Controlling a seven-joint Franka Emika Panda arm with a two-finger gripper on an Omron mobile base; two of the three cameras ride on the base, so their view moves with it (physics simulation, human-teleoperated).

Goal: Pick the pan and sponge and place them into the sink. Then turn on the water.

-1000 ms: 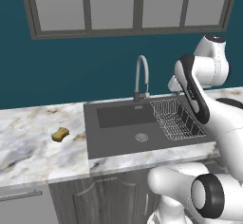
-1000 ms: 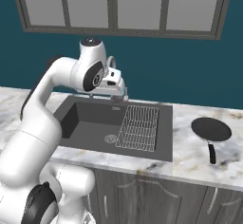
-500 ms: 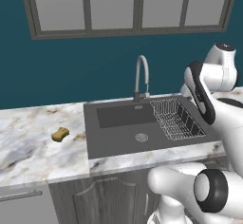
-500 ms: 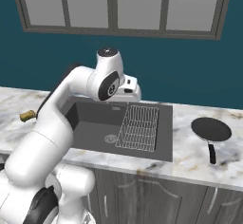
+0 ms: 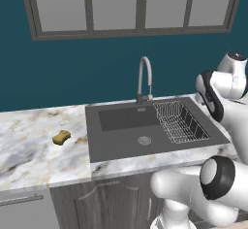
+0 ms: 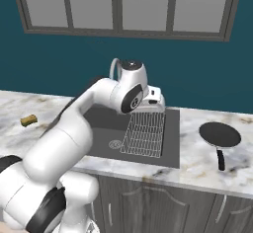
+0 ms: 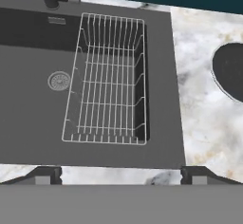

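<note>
Hand fingers are spread wide apart and hold nothing. Right under the hand is the wire rack inside the sink. Off to the hand's right, the black pan sits on the tabletop. Past the rack stands the faucet. Far away on the hand's left, across the sink, lies the sponge.
</note>
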